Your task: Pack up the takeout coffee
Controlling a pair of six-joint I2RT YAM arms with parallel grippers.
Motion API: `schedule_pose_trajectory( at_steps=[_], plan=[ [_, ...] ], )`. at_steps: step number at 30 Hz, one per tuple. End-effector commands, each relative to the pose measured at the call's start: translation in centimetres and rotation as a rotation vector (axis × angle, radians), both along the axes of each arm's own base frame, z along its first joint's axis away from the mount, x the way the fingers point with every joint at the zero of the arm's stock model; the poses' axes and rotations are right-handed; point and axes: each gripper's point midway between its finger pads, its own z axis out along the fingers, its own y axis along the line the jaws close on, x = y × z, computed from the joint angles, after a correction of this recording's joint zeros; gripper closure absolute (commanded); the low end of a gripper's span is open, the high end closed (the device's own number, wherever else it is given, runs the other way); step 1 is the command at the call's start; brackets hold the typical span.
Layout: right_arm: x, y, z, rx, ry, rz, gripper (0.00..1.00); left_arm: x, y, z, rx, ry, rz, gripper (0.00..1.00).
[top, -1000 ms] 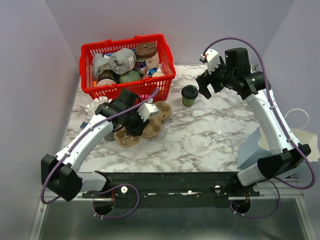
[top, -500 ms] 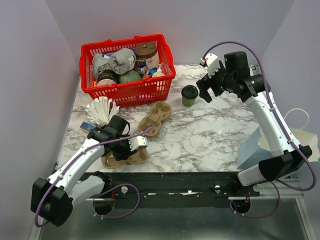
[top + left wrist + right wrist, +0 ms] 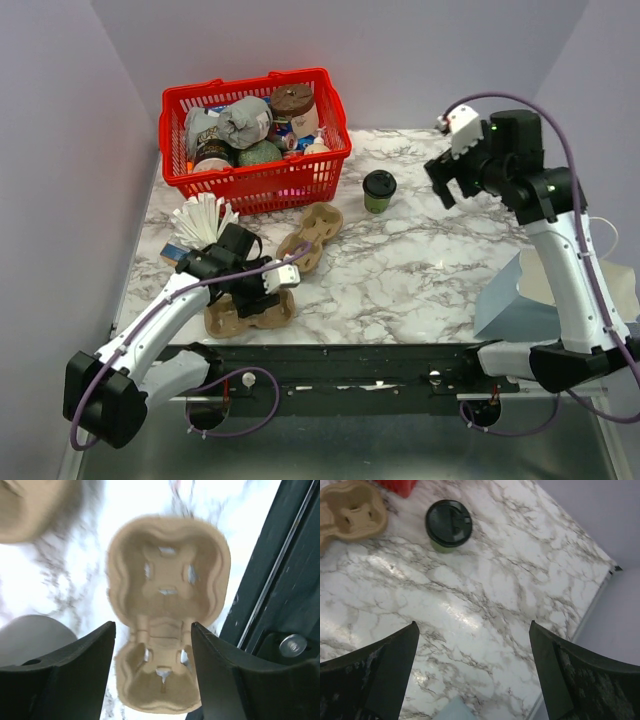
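The takeout coffee (image 3: 379,190), a small green cup with a black lid, stands upright on the marble table right of the red basket; it also shows in the right wrist view (image 3: 448,525). My right gripper (image 3: 447,185) is open and empty, raised to the right of the cup (image 3: 472,675). A brown cardboard cup carrier (image 3: 249,309) lies at the near left edge. My left gripper (image 3: 262,292) is open just above it, its fingers either side of the carrier (image 3: 167,615) without holding it. A second carrier (image 3: 312,231) lies mid-table.
A red basket (image 3: 325,165) full of goods stands at the back left. A grey cup of white stirrers (image 3: 201,222) stands at the left. A pale blue bag (image 3: 525,300) sits at the right edge. A black rail (image 3: 280,575) runs along the near table edge.
My left gripper carried a carrier from mid-table to the near left edge and now stands open over it. My right arm has pulled back to the right, away from the coffee.
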Motion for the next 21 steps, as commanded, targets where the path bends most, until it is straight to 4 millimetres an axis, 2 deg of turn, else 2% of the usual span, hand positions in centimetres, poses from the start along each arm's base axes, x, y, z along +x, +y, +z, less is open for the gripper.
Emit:
schedule_pose_trajectory(
  at_steps=[1,2,4,5,6,7,8,9,12,14,16,18,21],
  plan=[
    [-0.8,-8.8,2.9,0.025,-0.006,-0.375,0.01,2.9,-4.3,5.1,-0.189,-0.059,0.019,0.27],
    [-1.7,-11.3,2.3,0.022,0.042,-0.459,0.02,4.1,-5.5,6.8,-0.237,-0.096,0.017,0.27],
    [-2.4,-13.7,3.0,0.017,0.056,-0.547,0.02,4.8,-7.1,7.3,-0.265,-0.064,0.029,0.27],
    [-3.3,-14.7,2.7,0.002,0.084,-0.581,0.02,5.7,-8.1,8.7,-0.301,-0.09,0.023,0.27],
    [-4.1,-16.5,2.9,-0.03,0.086,-0.643,0.02,6.0,-8.8,9.2,-0.316,-0.09,0.023,0.27],
    [-4.6,-17.5,3.0,-0.053,0.088,-0.673,0.03,6.2,-9.5,9.2,-0.324,-0.068,0.032,0.27],
    [-5.5,-18.4,3.1,-0.077,0.095,-0.703,0.03,6.5,-10.4,10.0,-0.345,-0.084,0.016,0.27],
    [-6.5,-20.1,3.3,-0.112,0.095,-0.75,0.03,6.8,-11.1,10.6,-0.364,-0.098,0.004,0.27],
    [-9.1,-22.7,3.1,-0.18,0.131,-0.789,0.04,7.2,-12.6,11.4,-0.41,-0.112,-0.018,0.27],
    [-10.5,-22.8,2.6,-0.189,0.18,-0.75,0.05,7.4,-13.0,11.3,-0.422,-0.109,-0.022,0.27],
    [-11.3,-22.4,3.0,-0.21,0.168,-0.644,0.06,7.5,-13.3,11.0,-0.427,-0.1,-0.028,0.27],
    [-11.8,-20.8,2.1,-0.23,0.179,-0.457,0.09,7.6,-13.5,11.1,-0.434,-0.102,-0.036,0.27],
    [-13.1,-18.7,1.8,-0.282,0.149,-0.285,0.09,7.7,-14.0,11.1,-0.444,-0.091,-0.053,0.27]
  ],
)
